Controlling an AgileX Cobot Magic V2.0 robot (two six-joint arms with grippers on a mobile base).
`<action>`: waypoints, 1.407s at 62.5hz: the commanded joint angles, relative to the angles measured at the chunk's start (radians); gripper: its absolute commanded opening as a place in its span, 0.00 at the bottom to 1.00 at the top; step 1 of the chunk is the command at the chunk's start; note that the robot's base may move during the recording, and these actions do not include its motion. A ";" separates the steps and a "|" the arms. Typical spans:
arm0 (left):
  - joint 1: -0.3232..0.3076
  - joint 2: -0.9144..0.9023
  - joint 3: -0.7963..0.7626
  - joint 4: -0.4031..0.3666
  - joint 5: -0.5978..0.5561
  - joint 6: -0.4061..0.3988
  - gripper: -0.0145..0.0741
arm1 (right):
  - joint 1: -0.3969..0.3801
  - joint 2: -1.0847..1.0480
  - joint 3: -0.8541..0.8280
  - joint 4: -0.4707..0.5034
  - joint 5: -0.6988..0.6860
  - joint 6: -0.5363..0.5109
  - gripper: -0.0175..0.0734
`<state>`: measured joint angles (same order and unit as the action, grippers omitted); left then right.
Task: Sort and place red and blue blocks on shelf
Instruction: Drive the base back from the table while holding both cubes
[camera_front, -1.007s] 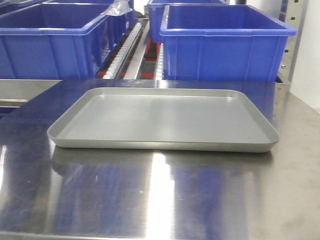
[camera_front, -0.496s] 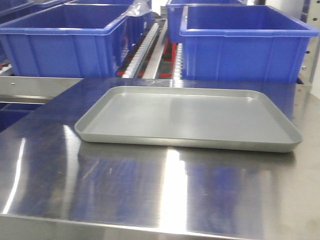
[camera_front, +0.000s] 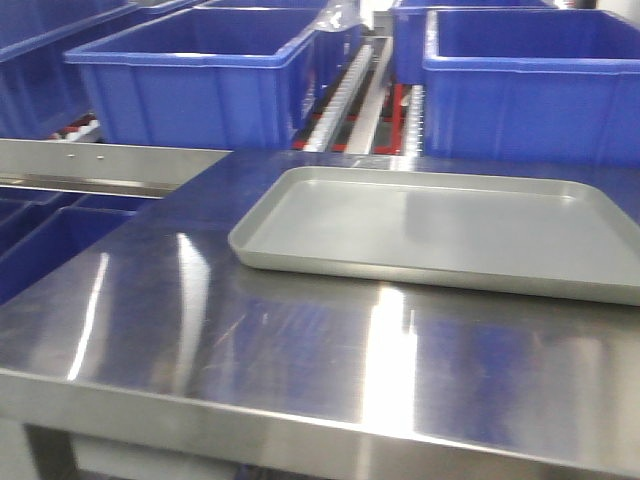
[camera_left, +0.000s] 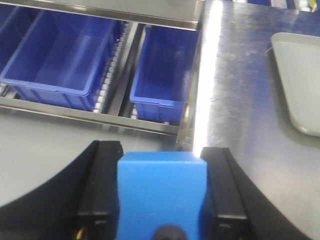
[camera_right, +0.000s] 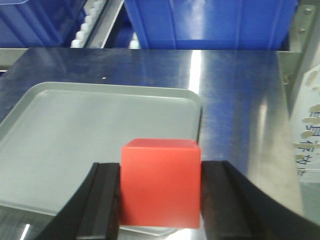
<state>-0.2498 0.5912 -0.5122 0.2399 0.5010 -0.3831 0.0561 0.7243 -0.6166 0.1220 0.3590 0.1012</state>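
Front view: shallow grey metal tray (camera_front: 450, 225) lies on the shiny steel-topped table (camera_front: 250, 340) toward 3 o'clock. Large dark-blue plastic bins (camera_front: 200, 85) stand at 12 o'clock on the long stainless-steel rack shelf (camera_front: 110, 162) with white roller tracks.

Left wrist view: left gripper (camera_left: 161, 192) is clamped on the small sky-blue cube (camera_left: 161, 180), with black fingers (camera_left: 102, 190) touching both sides. Shelf tier with bins is at 11 o'clock, tray corner at 3 o'clock.

Right wrist view: right gripper (camera_right: 161, 200) is clamped on the small red cube (camera_right: 161, 180), seen against the tray's near edge at 6 o'clock, with a bin at 12 o'clock
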 joint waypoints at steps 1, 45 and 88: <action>-0.002 -0.001 -0.026 0.011 -0.074 0.002 0.30 | -0.007 -0.007 -0.027 -0.007 -0.085 -0.008 0.25; -0.002 -0.001 -0.026 0.011 -0.074 0.002 0.30 | -0.007 -0.007 -0.027 -0.007 -0.085 -0.008 0.25; -0.002 -0.001 -0.026 0.011 -0.074 0.002 0.30 | -0.007 -0.007 -0.027 -0.007 -0.085 -0.008 0.25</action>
<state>-0.2498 0.5912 -0.5107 0.2420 0.5010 -0.3811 0.0561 0.7243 -0.6166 0.1220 0.3590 0.1012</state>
